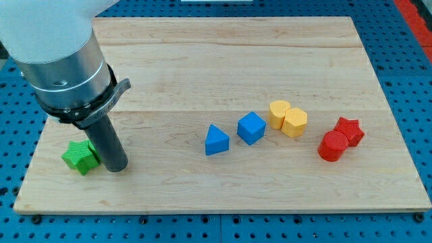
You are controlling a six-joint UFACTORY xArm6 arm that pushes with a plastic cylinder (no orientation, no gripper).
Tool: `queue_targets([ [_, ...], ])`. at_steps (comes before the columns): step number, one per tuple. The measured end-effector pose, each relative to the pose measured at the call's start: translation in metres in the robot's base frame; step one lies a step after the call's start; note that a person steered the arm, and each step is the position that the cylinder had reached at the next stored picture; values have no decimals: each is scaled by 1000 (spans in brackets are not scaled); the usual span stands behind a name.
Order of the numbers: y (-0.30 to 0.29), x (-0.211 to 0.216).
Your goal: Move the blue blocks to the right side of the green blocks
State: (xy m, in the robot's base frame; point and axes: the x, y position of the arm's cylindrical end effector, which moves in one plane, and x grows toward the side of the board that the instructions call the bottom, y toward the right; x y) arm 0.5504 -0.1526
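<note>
A green star block (80,156) lies near the board's lower left corner. My tip (115,168) stands right beside it on its right, touching or almost touching; another green block may be hidden behind the rod. A blue triangle block (216,140) lies at the board's middle, well to the right of my tip. A blue cube (251,127) sits just right of the triangle and slightly higher.
Two yellow blocks (288,119) touch each other right of the blue cube. A red cylinder (332,146) and a red star (350,130) sit together further right. The wooden board (223,54) lies on a blue perforated table.
</note>
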Motion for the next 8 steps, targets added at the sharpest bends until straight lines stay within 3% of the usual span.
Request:
queue_targets([
  [5,9,-1],
  [7,175,18],
  [8,221,-4],
])
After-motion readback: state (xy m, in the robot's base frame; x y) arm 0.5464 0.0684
